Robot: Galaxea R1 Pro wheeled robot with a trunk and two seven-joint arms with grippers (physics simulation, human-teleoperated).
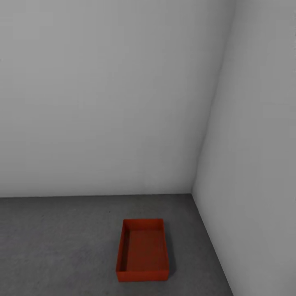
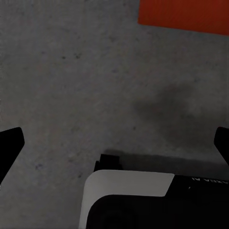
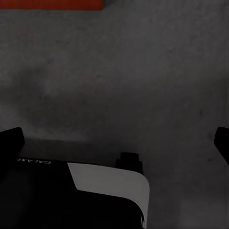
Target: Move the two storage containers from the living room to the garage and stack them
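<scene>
One orange-red open-topped storage container [image 1: 142,250] sits empty on the dark grey concrete floor [image 1: 61,246] of the garage, near the corner of two pale grey walls. The second container is out of view. A side of the bin [image 2: 183,14] appears in the left wrist view and a thin strip of it [image 3: 50,4] in the right wrist view. My left gripper [image 2: 114,145] hangs open over bare floor, its dark fingertips [image 2: 9,143] far apart. My right gripper [image 3: 117,143] is likewise open with nothing between its fingertips [image 3: 12,143].
The back wall [image 1: 102,102] and the right wall [image 1: 255,144] meet in a corner just beyond the bin. My own black and white base [image 2: 143,200] shows low in both wrist views, as does its shadow on the floor.
</scene>
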